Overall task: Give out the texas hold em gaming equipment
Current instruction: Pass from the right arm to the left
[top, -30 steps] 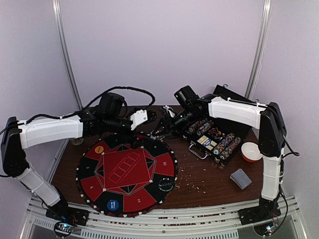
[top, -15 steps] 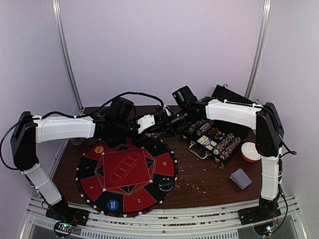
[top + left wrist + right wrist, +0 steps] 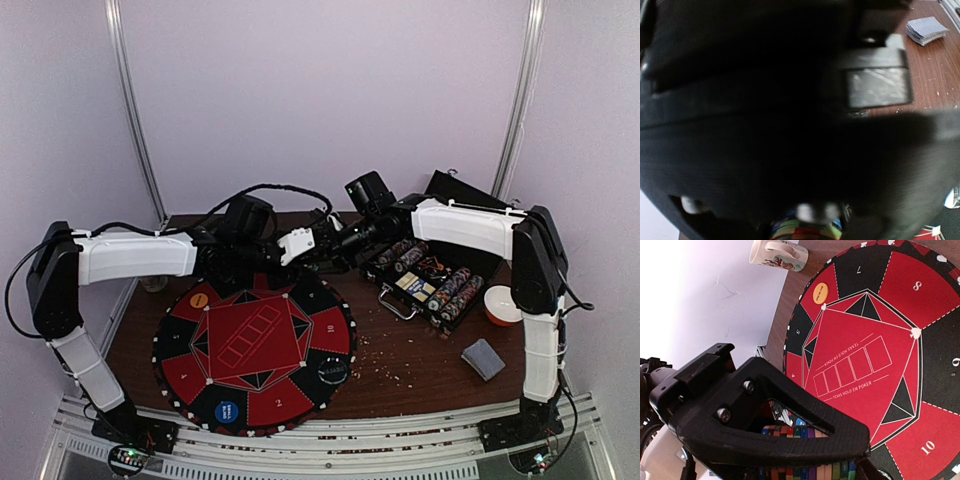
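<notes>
My right gripper [image 3: 346,241] hovers over the mat's far edge, shut on a stack of striped poker chips [image 3: 805,473] that shows under and through its black finger [image 3: 790,425]. My left gripper [image 3: 317,243] meets it from the left. The left wrist view is almost wholly blocked by dark gripper parts, with the chip stack [image 3: 805,231] at its lower edge. Its jaws are hidden. More chips [image 3: 452,291] fill the black case [image 3: 400,300]. A grey-blue card deck [image 3: 483,358] lies at the front right. Yellow [image 3: 198,298], blue [image 3: 227,411] and black [image 3: 333,371] buttons lie on the mat.
The round red-and-black mat [image 3: 255,345] covers the table's left half. A mug [image 3: 153,284] stands at its far left, and an orange bowl [image 3: 503,305] sits right of the case. The case lid [image 3: 465,188] stands open at the back.
My left gripper has reached to the right until it meets the right gripper and its chip stack. The right gripper has shifted only slightly.
</notes>
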Available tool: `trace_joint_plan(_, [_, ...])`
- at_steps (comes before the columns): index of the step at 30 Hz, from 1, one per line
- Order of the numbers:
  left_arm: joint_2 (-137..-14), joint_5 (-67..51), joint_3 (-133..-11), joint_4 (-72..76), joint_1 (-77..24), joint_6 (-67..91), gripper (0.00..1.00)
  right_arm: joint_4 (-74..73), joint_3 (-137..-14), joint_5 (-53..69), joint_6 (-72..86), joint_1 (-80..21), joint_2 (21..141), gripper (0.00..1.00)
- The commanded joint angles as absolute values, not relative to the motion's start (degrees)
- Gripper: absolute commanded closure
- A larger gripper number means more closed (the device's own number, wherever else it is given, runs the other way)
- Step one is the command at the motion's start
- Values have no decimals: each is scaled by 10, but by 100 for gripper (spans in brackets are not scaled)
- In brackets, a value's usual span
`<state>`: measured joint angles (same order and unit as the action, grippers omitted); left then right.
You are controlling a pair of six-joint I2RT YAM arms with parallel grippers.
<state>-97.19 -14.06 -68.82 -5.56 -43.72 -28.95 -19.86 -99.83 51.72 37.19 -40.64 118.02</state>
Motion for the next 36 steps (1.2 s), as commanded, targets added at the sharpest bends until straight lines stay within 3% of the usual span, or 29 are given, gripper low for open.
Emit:
trace_joint_plan(1, [-974, -130, -703, -32, -437, -286, 85, -178, -1020, 549, 370, -411, 1179, 100])
trace_joint_plan(2, [-972, -128, -702, -32, -437, -287, 96, -177, -1020, 549, 370, -411, 1179, 100])
trace_joint_plan(3, [-971, -125, -701, -32, -437, -287, 100, -176, -1020, 549, 370, -411, 1179, 100])
trace_joint_plan(11, [-972, -85, -712, -59, -437, -267, 100, -190, -1016, 548, 352, -411, 1189, 100])
trace_joint_plan(20, [-979, -85, -706, -86, -436, -255, 100, -118, -982, 577, 381, -405, 1208, 68])
trace_joint_plan(36, [-1026, -101, -674, -96, -421, -215, 100, -51, -956, 613, 403, -396, 1289, 45])
